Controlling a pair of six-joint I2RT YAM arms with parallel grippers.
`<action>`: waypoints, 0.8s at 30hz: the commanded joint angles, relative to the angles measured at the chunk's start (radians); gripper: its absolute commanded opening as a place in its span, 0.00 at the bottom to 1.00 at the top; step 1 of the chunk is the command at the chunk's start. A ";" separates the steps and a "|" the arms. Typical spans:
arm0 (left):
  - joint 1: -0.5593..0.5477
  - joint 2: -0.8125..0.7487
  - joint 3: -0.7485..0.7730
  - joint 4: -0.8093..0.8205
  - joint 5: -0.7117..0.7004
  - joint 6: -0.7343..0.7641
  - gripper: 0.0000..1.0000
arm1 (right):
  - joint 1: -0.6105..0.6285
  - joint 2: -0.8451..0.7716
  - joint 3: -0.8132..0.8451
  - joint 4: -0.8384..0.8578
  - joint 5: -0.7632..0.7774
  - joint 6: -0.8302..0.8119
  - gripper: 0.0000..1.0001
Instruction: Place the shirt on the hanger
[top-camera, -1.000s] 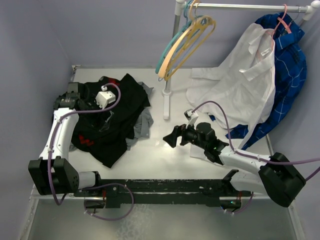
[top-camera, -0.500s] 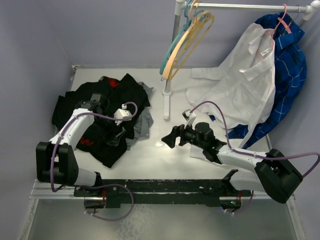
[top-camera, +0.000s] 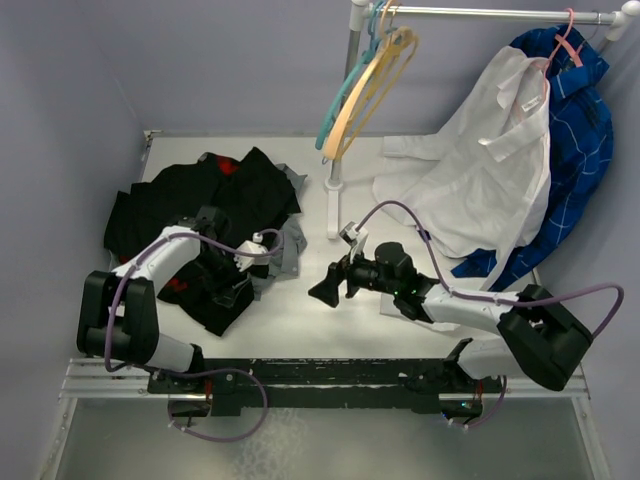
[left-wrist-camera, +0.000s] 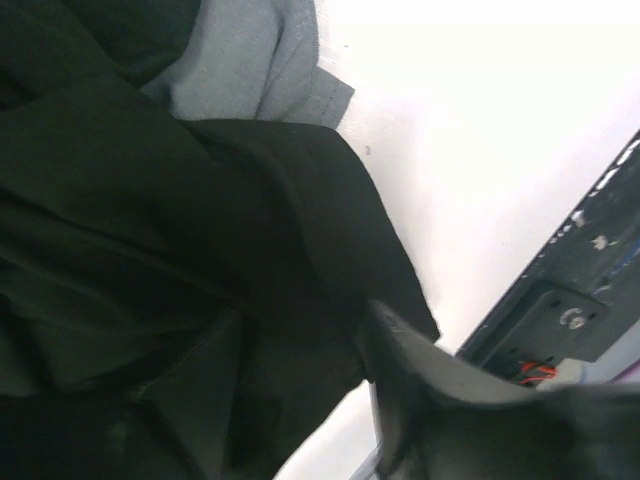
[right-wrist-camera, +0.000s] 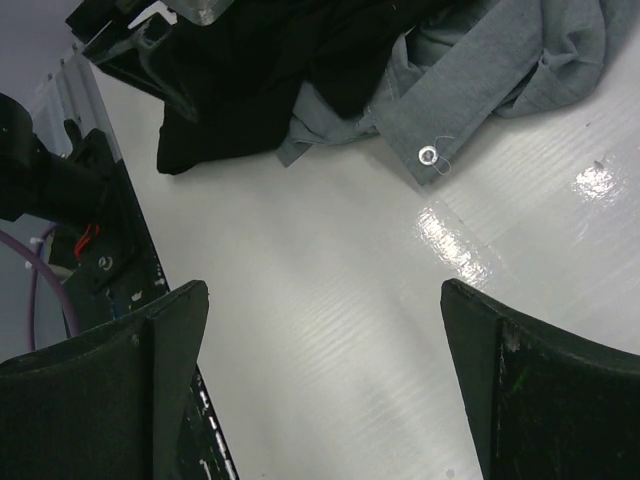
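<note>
**A:** From above, the shirt lies heaped at 9 o'clock on the desk. The hanger hangs from the rail at 12.

**B:** The left gripper is on black cloth. Its wrist view shows two fingers, about half open.

**A:** The right gripper is spread wide, which its wrist view shows plainly.

Premises: a robotics laboratory test cell, not a dwelling. Grounds: a bare white table boxed in by plain lilac-grey walls; a left arm and right arm bolted to a black mounting rail at its near edge, purple cable exposed; a metal garment rail standing on the table.
</note>
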 joint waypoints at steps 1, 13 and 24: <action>-0.008 0.017 0.015 0.044 -0.009 -0.014 0.38 | 0.006 0.027 0.030 0.082 -0.052 -0.014 1.00; -0.013 -0.127 0.172 -0.031 0.030 -0.006 0.00 | 0.084 0.062 0.010 0.165 -0.018 -0.089 0.99; -0.013 -0.197 0.448 -0.185 0.051 0.004 0.00 | 0.240 0.103 -0.065 0.495 0.146 -0.387 1.00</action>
